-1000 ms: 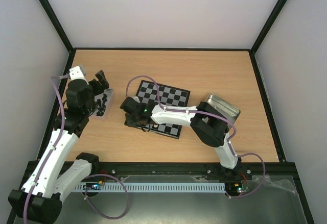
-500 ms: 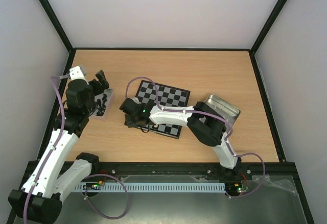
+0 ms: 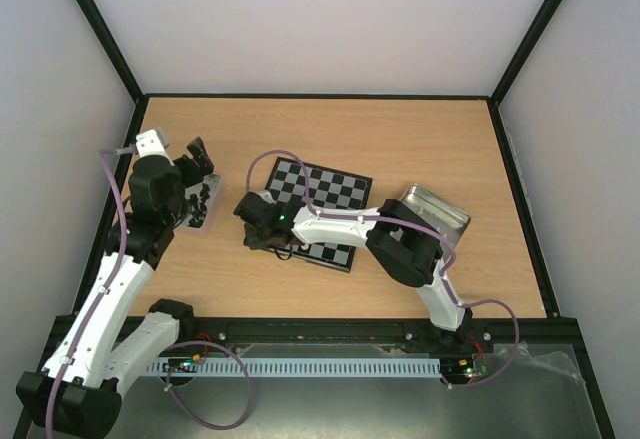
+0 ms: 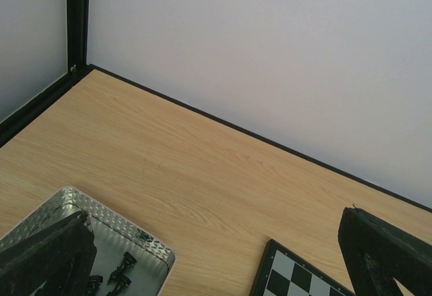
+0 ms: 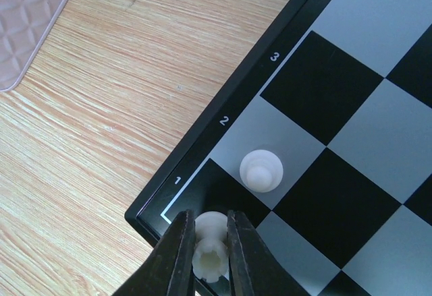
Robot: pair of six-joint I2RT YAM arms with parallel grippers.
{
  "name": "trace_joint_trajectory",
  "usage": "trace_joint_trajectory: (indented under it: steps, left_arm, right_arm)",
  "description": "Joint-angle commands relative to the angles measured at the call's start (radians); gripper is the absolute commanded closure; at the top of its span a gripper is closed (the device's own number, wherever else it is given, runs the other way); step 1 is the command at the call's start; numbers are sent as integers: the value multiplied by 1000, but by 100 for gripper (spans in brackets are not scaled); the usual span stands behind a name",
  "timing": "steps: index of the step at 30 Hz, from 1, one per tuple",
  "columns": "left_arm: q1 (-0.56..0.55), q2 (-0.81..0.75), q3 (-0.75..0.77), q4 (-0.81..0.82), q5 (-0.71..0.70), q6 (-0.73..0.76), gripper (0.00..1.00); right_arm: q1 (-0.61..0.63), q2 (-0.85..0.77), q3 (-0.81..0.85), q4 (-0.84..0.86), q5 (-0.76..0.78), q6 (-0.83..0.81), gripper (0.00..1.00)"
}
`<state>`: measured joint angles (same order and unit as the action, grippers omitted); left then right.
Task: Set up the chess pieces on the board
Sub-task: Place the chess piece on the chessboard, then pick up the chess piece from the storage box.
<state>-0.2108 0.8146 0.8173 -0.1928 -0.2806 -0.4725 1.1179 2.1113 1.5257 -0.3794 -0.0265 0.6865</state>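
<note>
From above, the right arm [image 3: 340,224] covers the near-left corner of the board [image 3: 330,191] and hides its own jaws. Left wrist: the jaws are spread wide, and the tin [image 4: 145,242] and its black pieces [image 4: 120,272] are cut off at the bottom edge. Right wrist: narrow jaws pinch a white piece [image 5: 208,257] over the corner square, partly out of frame.

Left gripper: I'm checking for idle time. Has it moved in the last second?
No. The left gripper is at the same spot above the tin, judged against the table's left edge, and is open.
</note>
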Motion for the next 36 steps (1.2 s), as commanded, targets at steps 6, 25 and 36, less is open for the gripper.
trace_joint_trajectory:
  steps: [6,25,36]
  left_arm:
    - [7,-9,-14,18,0,2,1]
    - [7,-12,-16,23,21,-9,1]
    - [6,-8,-18,27,31,-7,1]
  right_arm:
    - [5,18,24,-13,13,7,84]
    - [-65,-338,-176,53,198,50,70]
    - [-372,-784,-540,-52,493,150,69]
